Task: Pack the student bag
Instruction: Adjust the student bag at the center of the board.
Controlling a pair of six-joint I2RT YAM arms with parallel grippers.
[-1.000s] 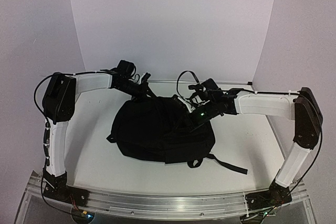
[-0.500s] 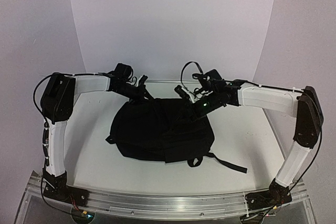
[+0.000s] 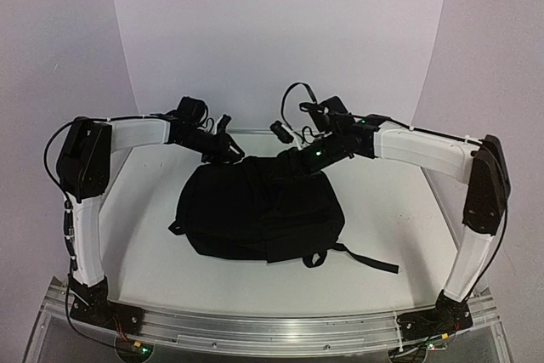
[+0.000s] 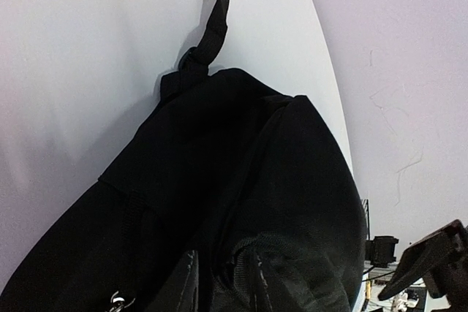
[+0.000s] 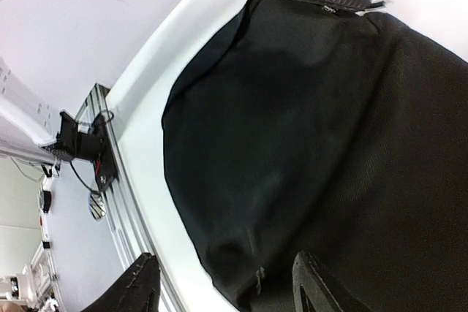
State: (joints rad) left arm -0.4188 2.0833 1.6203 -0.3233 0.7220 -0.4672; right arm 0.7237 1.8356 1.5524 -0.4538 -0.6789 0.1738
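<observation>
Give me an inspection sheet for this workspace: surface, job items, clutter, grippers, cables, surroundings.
Surface: white table, no spills seen.
Job's things: large black soft fabric backpack lying mid-table; its long black strap trails toward the near right.
Clutter: nothing seen.
Grippers: left gripper at the backpack's far left edge, fingers close together with fabric between them, seemingly gripping; right gripper open above the backpack's far right part.
Cables: black cable loop above the right wrist; thin black cable along the left arm.
Surroundings: white curved backdrop; aluminium rail at the near edge.
</observation>
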